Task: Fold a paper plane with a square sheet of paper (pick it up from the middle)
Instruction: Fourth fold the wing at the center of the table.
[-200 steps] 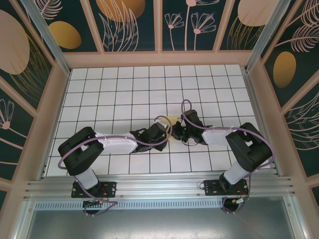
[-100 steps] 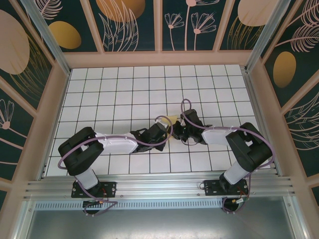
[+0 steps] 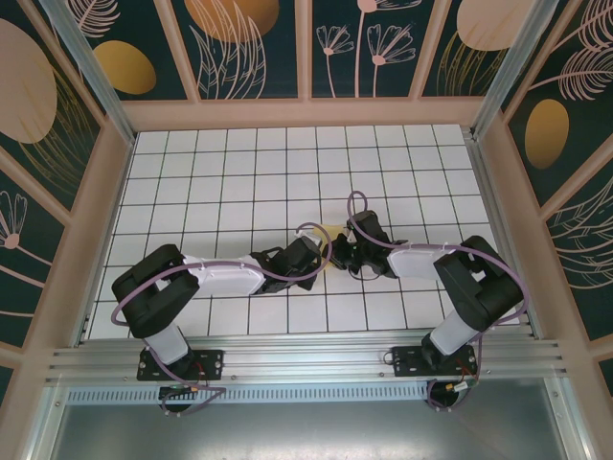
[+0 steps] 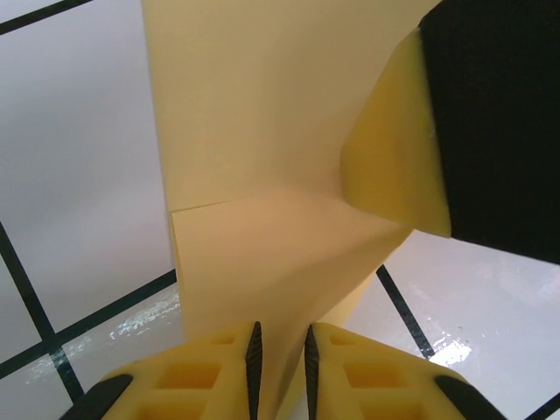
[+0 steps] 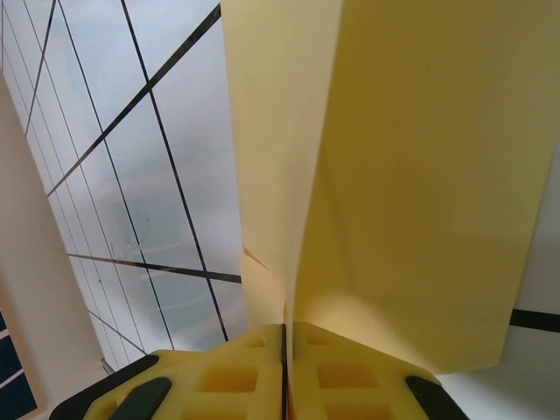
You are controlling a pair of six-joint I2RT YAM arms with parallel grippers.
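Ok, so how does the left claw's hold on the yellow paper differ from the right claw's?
The left claw shows a narrow slot between its fingers, with the yellow paper running down into it. The right claw has its fingers pressed flush, the paper pinched in the seam. Seen from above, the left claw reaches in from the left and the right claw from the right. Both have yellow fingers and grip the same paper.

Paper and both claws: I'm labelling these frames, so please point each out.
folded paper (image 4: 262, 254), left wrist view, lower folded flap.
left claw (image 4: 280, 332), left wrist view, midway between fingertips pinching the paper.
right claw (image 5: 284, 331), right wrist view, midway between its closed fingertips.
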